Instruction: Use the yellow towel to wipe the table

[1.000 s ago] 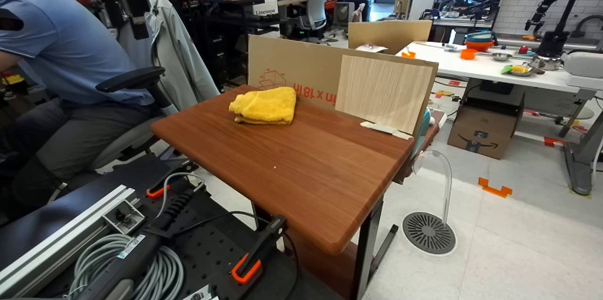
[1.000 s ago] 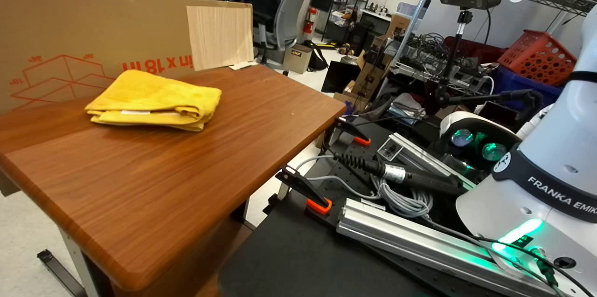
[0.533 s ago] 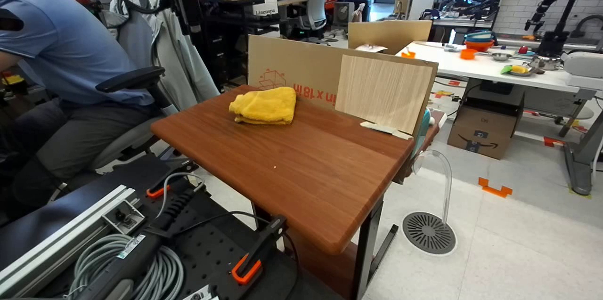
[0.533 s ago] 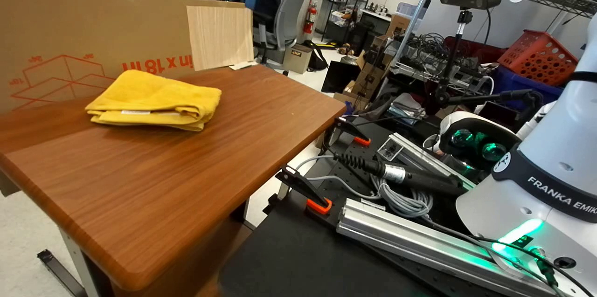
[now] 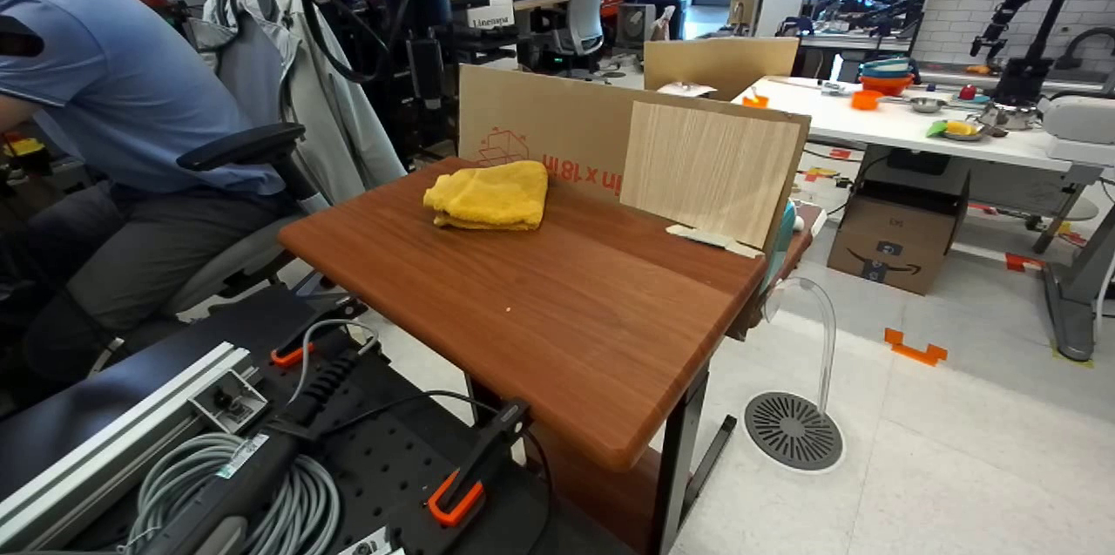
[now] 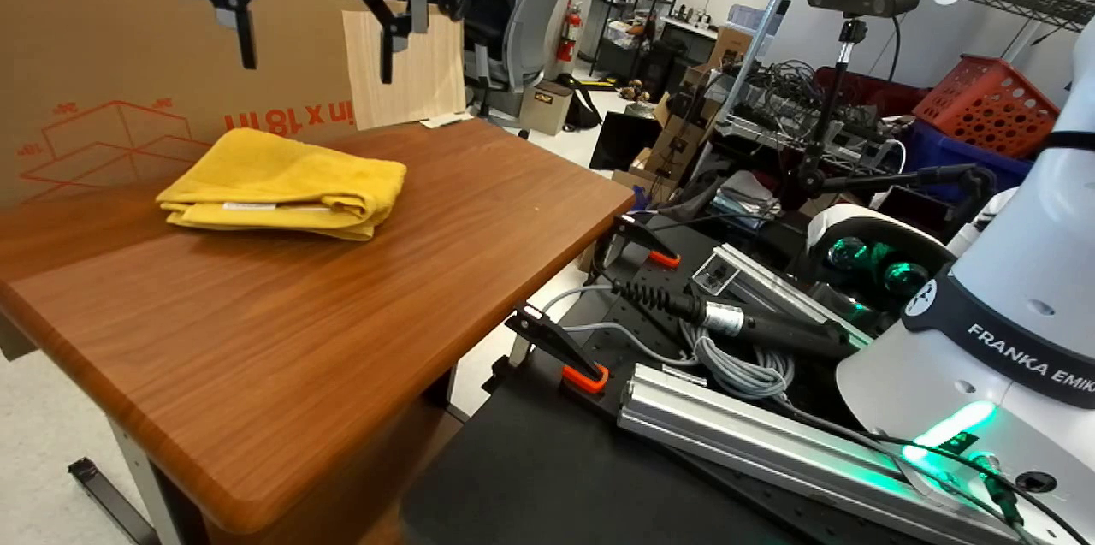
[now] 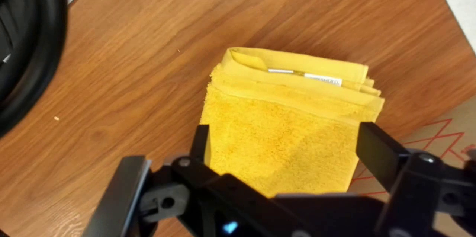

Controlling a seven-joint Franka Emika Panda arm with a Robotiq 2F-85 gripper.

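Observation:
The folded yellow towel [image 5: 488,196] lies on the brown wooden table [image 5: 557,311], near the cardboard sheet. It shows in both exterior views [image 6: 282,181] and below the jaws in the wrist view [image 7: 282,136], with a white label at its folded edge. My gripper [image 6: 316,66] is open and empty, pointing down. It hangs in the air above the towel, apart from it. In the wrist view the two black fingertips [image 7: 284,133] are wide apart, in line with the towel's two sides. Part of the towel is hidden behind the gripper body there.
A cardboard sheet [image 6: 103,57] with a wood-grain panel [image 5: 710,172] stands along the table's far edge. A black base board [image 6: 513,459] with clamps, cables and an aluminium rail adjoins the near side. A seated person [image 5: 131,76] is beside the table.
My open gripper has come across and is now above the towel; in an exterior view it has moved left and is partly in sight. The towel and table have not moved.

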